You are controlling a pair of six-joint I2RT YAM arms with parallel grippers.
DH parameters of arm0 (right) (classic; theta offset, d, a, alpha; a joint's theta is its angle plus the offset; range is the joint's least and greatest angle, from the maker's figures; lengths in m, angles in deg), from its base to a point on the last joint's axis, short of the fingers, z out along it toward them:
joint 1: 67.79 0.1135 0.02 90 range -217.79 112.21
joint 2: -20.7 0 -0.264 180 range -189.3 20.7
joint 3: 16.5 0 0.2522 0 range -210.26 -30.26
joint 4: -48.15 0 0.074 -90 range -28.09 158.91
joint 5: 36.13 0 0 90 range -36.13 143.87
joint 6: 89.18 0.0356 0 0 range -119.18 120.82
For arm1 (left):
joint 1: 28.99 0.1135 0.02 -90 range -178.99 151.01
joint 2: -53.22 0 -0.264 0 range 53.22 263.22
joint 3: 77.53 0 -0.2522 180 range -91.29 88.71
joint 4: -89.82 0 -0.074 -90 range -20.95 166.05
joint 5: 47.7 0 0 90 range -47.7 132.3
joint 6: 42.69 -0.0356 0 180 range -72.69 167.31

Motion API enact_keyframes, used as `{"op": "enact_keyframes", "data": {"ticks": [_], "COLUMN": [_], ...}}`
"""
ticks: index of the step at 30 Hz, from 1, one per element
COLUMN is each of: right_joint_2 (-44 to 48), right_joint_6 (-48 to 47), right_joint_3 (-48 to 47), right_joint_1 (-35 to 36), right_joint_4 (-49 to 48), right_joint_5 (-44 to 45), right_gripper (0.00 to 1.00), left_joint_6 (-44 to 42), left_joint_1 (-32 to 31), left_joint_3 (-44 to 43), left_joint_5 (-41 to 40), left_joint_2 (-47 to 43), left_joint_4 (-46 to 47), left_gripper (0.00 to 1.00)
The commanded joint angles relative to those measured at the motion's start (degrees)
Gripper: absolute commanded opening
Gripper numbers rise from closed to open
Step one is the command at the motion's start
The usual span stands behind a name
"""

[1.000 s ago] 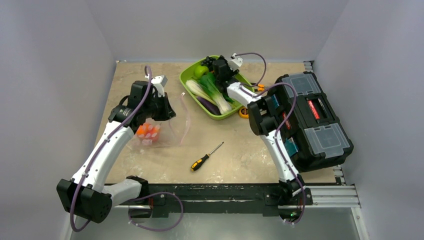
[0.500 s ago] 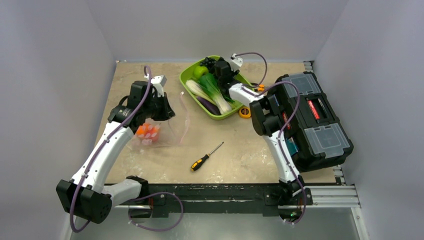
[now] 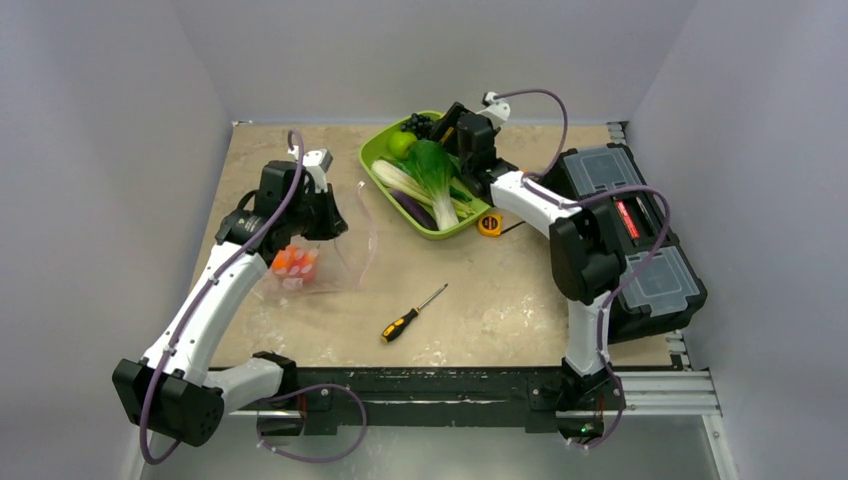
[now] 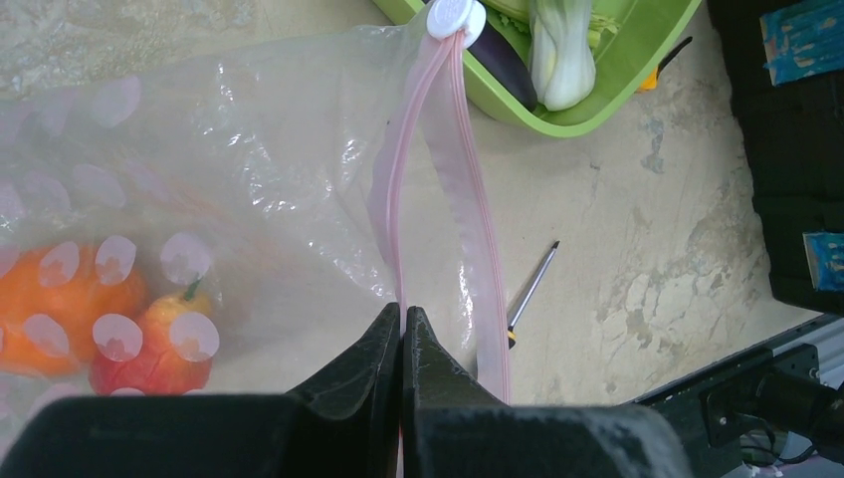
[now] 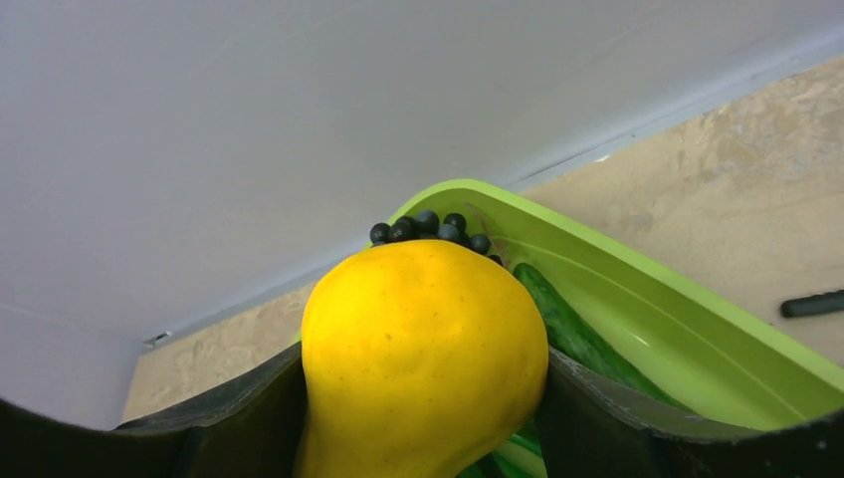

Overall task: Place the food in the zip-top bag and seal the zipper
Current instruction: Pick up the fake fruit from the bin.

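Observation:
My left gripper (image 3: pixel 322 214) (image 4: pixel 402 315) is shut on the pinkish zipper (image 4: pixel 438 129) of the clear zip-top bag (image 3: pixel 325 265), holding its mouth up; a white slider (image 4: pixel 455 17) sits at the strip's far end. An orange fruit (image 4: pixel 55 299) and a red fruit (image 4: pixel 149 344) lie inside the bag. My right gripper (image 3: pixel 455 122) (image 5: pixel 423 363) holds a yellow fruit (image 5: pixel 428 339) above the back of the lime-green tray (image 3: pixel 374 168). Dark grapes (image 5: pixel 430 227), a green apple (image 3: pixel 401 143) and a cucumber (image 5: pixel 567 324) lie in the tray.
The tray also holds a bok choy (image 3: pixel 435 178) and an eggplant (image 4: pixel 503 65). A screwdriver (image 3: pixel 412 313) lies mid-table. A black toolbox (image 3: pixel 630 240) fills the right side, with a yellow tape measure (image 3: pixel 489 223) beside the tray. Walls stand close behind and at the sides.
The right arm's elbow has swung to the right and its gripper has shifted toward the tray's back right. The left arm and the bag have not moved.

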Motion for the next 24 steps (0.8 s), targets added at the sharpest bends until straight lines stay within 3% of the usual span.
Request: {"op": "enact_keyframes", "data": {"ticks": [1, 9, 13, 19, 22, 24], "right_joint_2": [7.96, 9.36, 8.0, 10.08, 12.21, 14.23], "right_joint_6": [-4.29, -16.07, -19.38, -22.41, -20.33, -19.35], "right_joint_3": [9.09, 6.93, -1.57, -4.93, -2.82, 2.33], "right_joint_1": [0.08, 0.08, 0.07, 0.06, 0.08, 0.15], "right_joint_4": [-4.83, -5.55, -0.46, 0.21, 2.51, 2.9], "right_joint_5": [0.48, 2.06, 3.76, 3.83, -1.09, -8.87], "right_gripper": [0.0, 0.0, 0.0, 0.0, 0.0, 0.0], "left_joint_6": [-1.1, -1.19, -1.28, -1.37, -1.37, -1.13], "left_joint_1": [0.05, 0.05, 0.05, 0.05, 0.1, 0.05], "left_joint_3": [-2.47, -2.28, -2.32, -2.27, -2.71, -2.59], "left_joint_5": [-1.08, -1.47, -2.14, -2.22, -1.5, -0.52], "left_joint_2": [0.3, 1.33, 2.26, 2.91, 3.6, 3.59], "left_joint_4": [0.05, 0.08, -0.28, -0.2, -0.73, -0.35], "left_gripper": [0.0, 0.0, 0.0, 0.0, 0.0, 0.0]}}
